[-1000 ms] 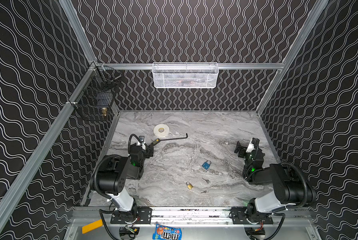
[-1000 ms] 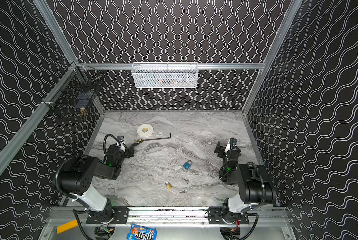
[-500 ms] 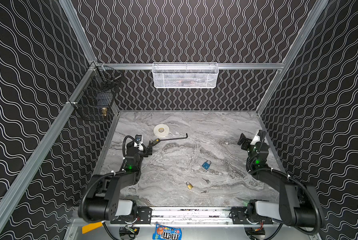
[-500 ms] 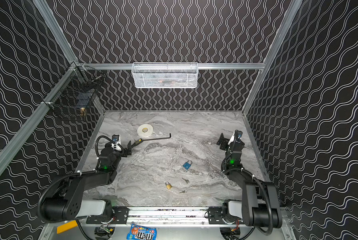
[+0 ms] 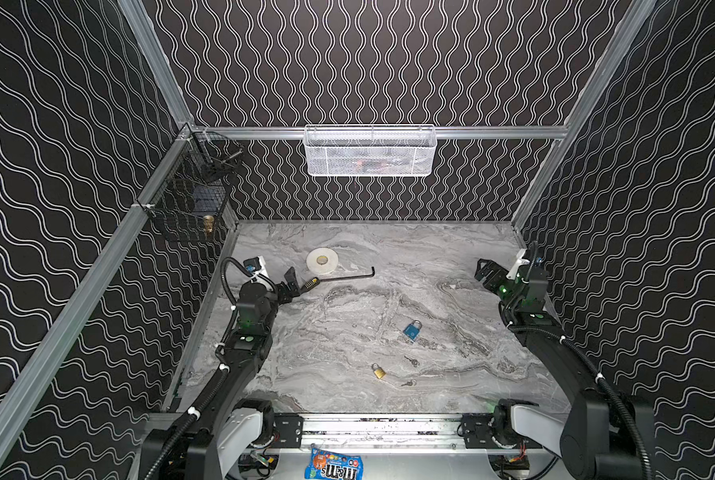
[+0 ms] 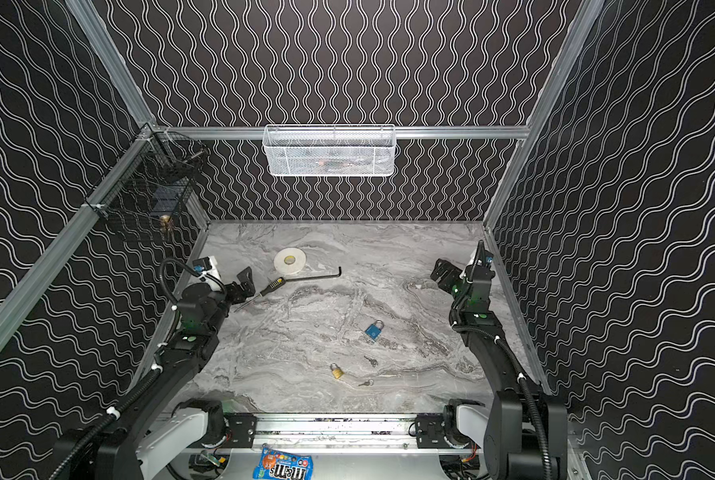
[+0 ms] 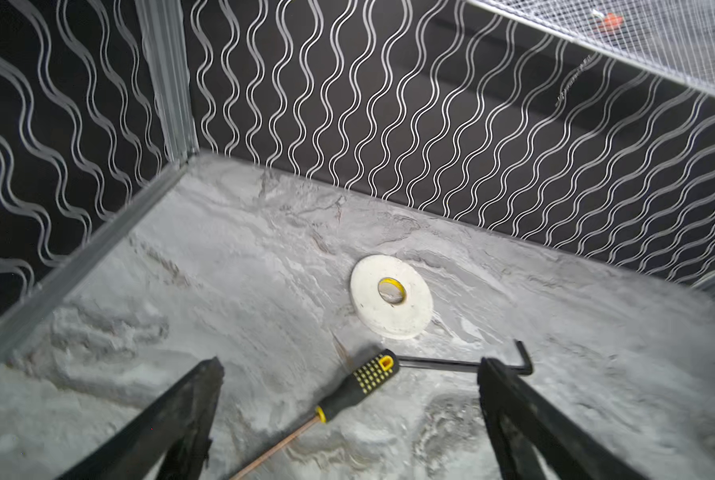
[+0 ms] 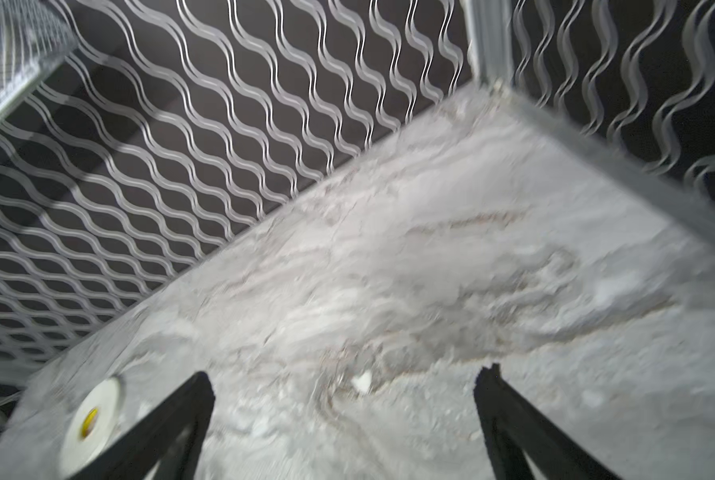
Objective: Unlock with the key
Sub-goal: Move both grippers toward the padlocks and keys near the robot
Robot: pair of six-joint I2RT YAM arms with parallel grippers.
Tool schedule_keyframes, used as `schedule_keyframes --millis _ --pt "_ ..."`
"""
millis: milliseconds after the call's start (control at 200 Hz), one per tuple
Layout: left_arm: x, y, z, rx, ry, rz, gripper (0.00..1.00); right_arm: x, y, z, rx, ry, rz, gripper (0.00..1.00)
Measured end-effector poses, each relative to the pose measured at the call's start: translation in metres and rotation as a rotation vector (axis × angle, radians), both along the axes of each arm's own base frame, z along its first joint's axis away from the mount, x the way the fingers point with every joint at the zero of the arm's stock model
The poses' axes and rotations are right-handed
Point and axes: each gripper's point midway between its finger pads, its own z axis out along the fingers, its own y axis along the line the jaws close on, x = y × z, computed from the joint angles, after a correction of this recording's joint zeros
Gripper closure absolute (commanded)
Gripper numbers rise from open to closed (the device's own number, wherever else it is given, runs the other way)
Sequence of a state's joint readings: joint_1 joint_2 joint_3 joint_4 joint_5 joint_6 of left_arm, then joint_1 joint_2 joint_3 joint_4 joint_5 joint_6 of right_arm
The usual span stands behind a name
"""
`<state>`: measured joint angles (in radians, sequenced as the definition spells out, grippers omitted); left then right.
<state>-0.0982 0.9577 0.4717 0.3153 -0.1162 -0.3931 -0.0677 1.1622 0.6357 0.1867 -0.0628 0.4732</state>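
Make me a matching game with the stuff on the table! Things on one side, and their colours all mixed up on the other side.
Things:
1. tape roll
2. screwdriver handle
3. padlock farther from the arm bases
4. padlock nearer the arm bases

Colours:
a. gold
b. white
c. blue
d. black with yellow

Pairs: 1-b, 2-d, 3-c, 4-a.
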Motion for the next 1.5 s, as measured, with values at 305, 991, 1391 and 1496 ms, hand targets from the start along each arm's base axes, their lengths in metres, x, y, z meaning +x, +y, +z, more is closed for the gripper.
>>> schedule_keyframes --millis 305,991,1391,1496 --pt "-0.011 -0.010 -0.034 -0.183 0.182 0.002 0.01 -0.026 0.028 -0.010 0.143 0.039 0.116 0.01" --pt "-0.059 -0.131 -0.018 -0.290 0.289 -0.385 0.01 -0.071 0.125 -0.033 0.115 0.283 0.456 0.01" --pt "-0.094 -0.183 -0.041 -0.250 0.414 -0.501 0.01 -0.115 0.168 -0.062 0.043 0.465 0.606 0.01" --pt "-0.104 -0.195 -0.048 -0.248 0.437 -0.533 0.01 -0.128 0.175 -0.071 0.020 0.517 0.632 0.03"
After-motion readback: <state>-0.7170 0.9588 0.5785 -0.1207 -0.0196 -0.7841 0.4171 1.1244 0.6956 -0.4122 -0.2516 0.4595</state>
